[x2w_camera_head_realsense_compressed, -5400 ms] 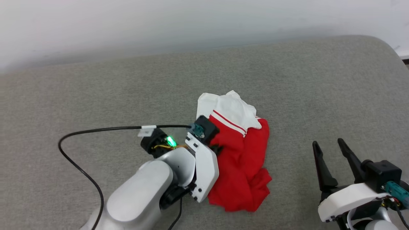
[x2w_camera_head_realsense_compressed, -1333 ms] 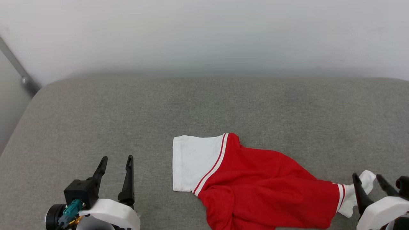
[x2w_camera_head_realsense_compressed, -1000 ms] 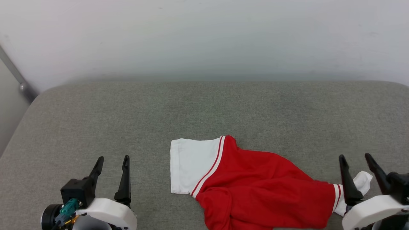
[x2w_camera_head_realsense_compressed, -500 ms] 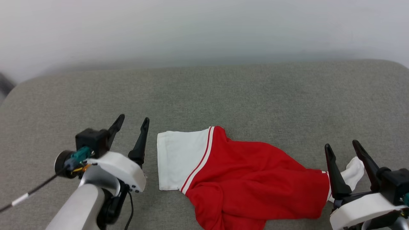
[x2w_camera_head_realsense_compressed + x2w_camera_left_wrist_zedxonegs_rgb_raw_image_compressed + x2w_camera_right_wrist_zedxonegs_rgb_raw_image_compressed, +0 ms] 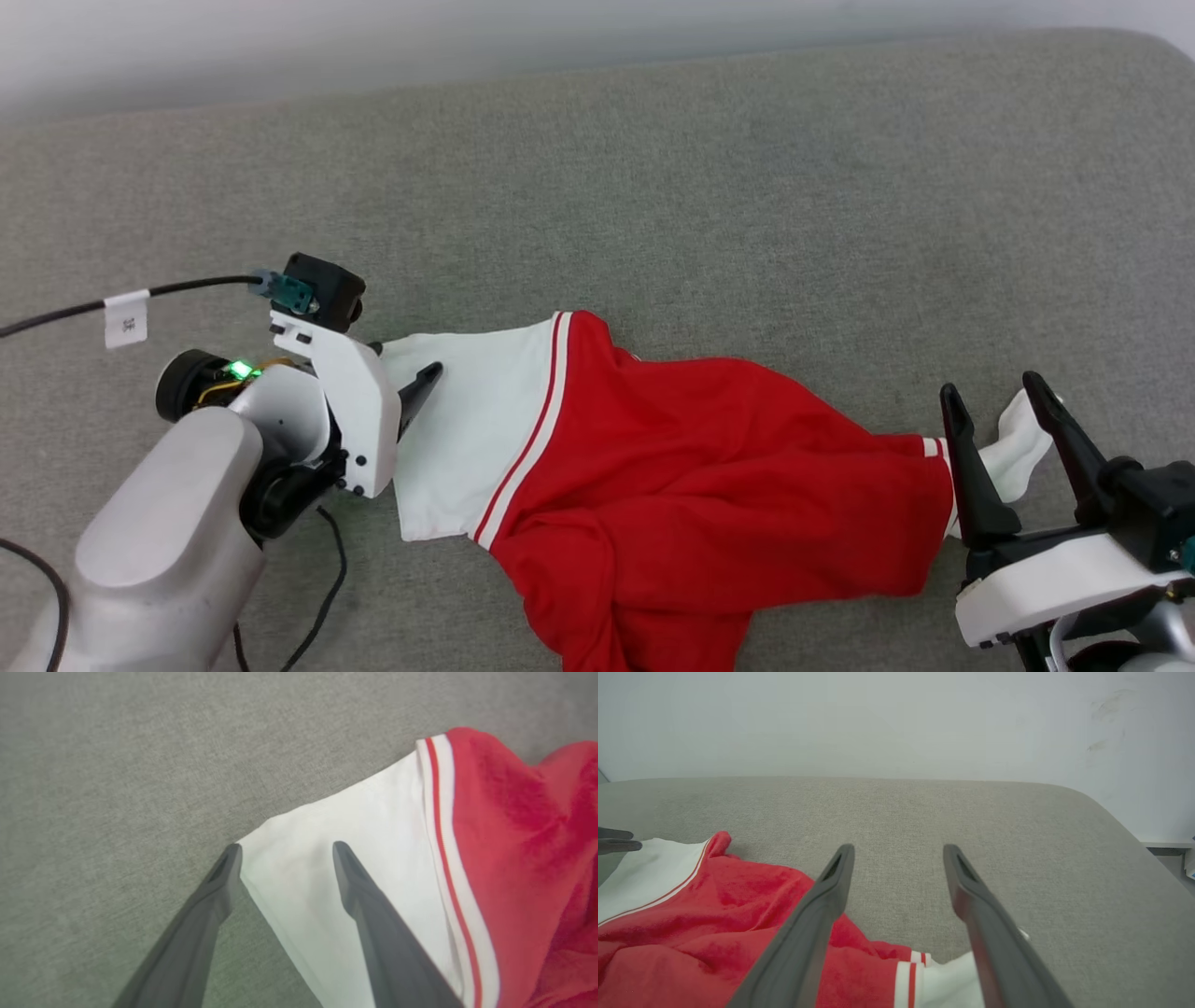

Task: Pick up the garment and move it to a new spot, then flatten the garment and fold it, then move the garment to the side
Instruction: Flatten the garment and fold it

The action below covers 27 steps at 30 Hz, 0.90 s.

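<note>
Red soft jersey cloth with white red-striped trim panels, the garment lies rumpled and drawn out across the lower middle of the head view, on a grey woven padded surface. Its broad white panel points to the left of the frame, and a smaller white end reaches the lower right. No lettering can be seen.

At the left of the head view the left gripper is at the white panel's edge with its two dark fingers spread. In the left wrist view one fingertip is at the panel's corner beside the grey surface and the other is over the white cloth, with nothing pinched between them. A black cable with a white tag runs from this arm to the frame's left edge.

At the lower right the right gripper is spread wide, and the small white end shows between its fingers. Whether they touch the cloth cannot be told. The right wrist view shows a pale wall behind the surface.
</note>
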{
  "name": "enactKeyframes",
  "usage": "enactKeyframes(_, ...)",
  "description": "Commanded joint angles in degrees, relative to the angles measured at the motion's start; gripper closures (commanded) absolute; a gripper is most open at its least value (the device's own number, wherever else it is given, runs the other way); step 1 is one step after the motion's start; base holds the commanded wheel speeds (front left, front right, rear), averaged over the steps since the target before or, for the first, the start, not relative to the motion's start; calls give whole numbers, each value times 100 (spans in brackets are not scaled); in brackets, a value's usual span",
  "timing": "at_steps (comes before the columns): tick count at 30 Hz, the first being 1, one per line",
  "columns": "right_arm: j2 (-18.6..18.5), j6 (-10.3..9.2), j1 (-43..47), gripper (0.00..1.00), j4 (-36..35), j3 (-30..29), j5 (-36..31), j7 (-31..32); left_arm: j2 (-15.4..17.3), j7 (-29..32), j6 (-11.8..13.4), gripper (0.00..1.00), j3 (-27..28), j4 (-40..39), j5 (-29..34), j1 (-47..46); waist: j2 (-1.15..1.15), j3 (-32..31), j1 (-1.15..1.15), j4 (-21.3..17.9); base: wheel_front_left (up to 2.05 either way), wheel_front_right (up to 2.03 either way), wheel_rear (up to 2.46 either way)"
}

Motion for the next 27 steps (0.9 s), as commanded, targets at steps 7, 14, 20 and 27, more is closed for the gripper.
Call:
enactKeyframes(7, 18, -4, -240, 0, 103, 56, 127, -102, 130, 1090, -77, 0, -597, 498, -246, -118, 0, 380, -1, -210, 0, 0, 0)
enactKeyframes(14, 18, -4, -252, 0, 199, 2, 205, -108, -54, 1040, -106, 100, -967, 569, -325, 111, 0, 303, -1, -177, 0, 0, 0)
enactKeyframes(20, 17, -4, -231, 0, 324, -105, 201, 9, -15, 92, 155, 100, -780, 391, 0, 14, 0, -1, -1, 39, 0, 0, 0)
enactKeyframes(27, -139, -4, -182, 0, 701, -148, 422, 582, 34, -717, 633, 100, -531, -224, 132, 350, 0, -486, -1, 345, 0, 0, 0)
